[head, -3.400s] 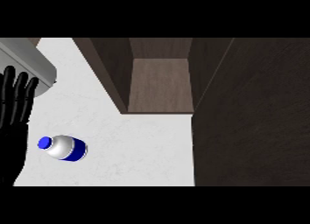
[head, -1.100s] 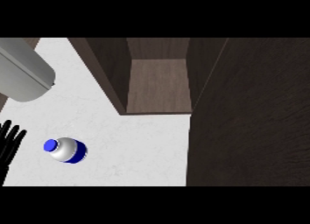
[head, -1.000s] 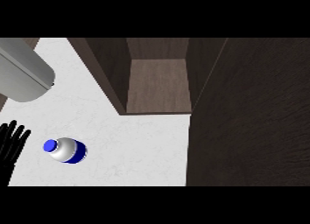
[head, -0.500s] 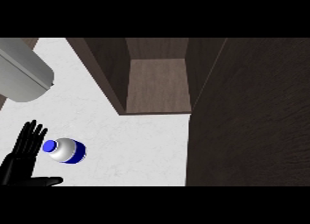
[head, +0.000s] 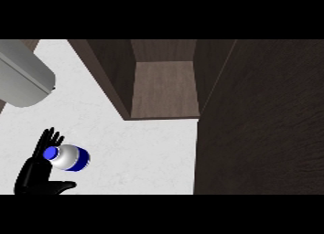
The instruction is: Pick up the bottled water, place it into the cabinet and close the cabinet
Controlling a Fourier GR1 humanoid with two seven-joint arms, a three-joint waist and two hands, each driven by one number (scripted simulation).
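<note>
Standing on the white counter (head: 148, 146), near the open cabinet (head: 164, 87), the bottled water (head: 70, 158) looks light, hard and smooth — it could slip. My guess: hold its round sides. The left hand (head: 36, 176) waits open right beside it — fingers straight.

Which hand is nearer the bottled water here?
Left. The left hand is open just left of the bottled water, thumb stretched below it. The right hand is not in view.

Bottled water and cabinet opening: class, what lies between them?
Head view: only bare white counter between the bottled water and the cabinet.
</note>
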